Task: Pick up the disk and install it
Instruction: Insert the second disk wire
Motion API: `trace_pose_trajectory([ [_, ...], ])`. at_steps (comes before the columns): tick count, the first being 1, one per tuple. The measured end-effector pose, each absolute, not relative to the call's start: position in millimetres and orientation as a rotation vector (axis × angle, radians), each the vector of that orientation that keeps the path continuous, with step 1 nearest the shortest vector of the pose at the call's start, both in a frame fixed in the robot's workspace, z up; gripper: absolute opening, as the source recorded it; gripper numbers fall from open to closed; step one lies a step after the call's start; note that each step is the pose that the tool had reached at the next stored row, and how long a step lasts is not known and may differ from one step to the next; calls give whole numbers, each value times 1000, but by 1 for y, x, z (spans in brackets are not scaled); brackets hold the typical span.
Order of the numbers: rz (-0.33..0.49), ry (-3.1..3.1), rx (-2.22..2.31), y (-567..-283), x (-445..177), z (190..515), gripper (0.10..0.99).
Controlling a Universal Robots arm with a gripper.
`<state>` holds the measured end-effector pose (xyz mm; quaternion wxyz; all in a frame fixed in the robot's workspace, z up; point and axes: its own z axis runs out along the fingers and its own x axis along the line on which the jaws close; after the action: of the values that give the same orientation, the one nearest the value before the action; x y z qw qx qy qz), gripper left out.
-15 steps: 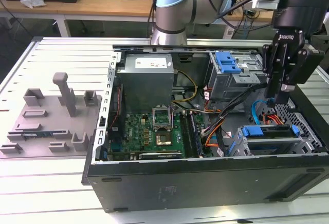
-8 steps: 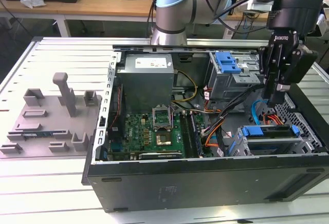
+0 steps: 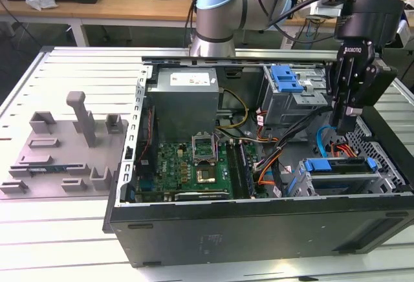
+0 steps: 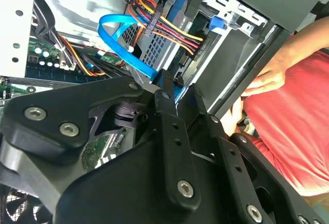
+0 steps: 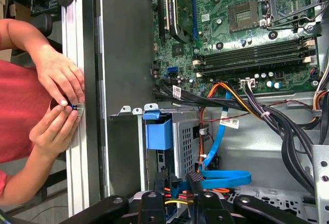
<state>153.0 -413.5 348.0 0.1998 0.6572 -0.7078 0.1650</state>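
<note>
In the exterior view, one open computer case [image 3: 259, 230] lies on its side on a slatted metal surface [image 3: 77, 62]. The gripper [image 3: 343, 121] hangs over the case's right end, above a tangle of blue and orange cables. The disk [image 3: 341, 168], with its blue carrier showing along the top edge, sits in the drive cage at the near right corner of the case, just below and slightly nearer than the gripper, and apart from it. A second blue-tabbed drive bay [image 3: 286, 79] stands at the far side, left of the gripper. One green motherboard [image 3: 194, 165] fills the middle of the case, and one grey fixture tray [image 3: 65, 146] with an upright post lies on the surface at the exterior view's left.

In the second wrist view, the gripper's black fingers [image 4: 172, 131] reach towards one flat blue data cable [image 4: 123, 44] and a bundle of red, yellow and orange wires [image 4: 169, 26]. The fingers are partly shut, neither fully spread nor pressed together. A person's hand [image 4: 267, 77] rests against the case's edge.

In the first wrist view, two hands [image 5: 59, 100] pinch a small blue-tipped object at the case's outer rim. One blue plastic tab [image 5: 158, 131] projects from the drive cage beside the blue cable.
</note>
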Motion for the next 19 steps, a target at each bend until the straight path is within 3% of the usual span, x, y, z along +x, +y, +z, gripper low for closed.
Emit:
trace_pose_trajectory([
  [3,463,-1978,1837,-413,153,348,290],
  [5,463,-1978,1836,-413,153,347,161],
  [19,447,-2012,1862,-422,152,348,161],
])
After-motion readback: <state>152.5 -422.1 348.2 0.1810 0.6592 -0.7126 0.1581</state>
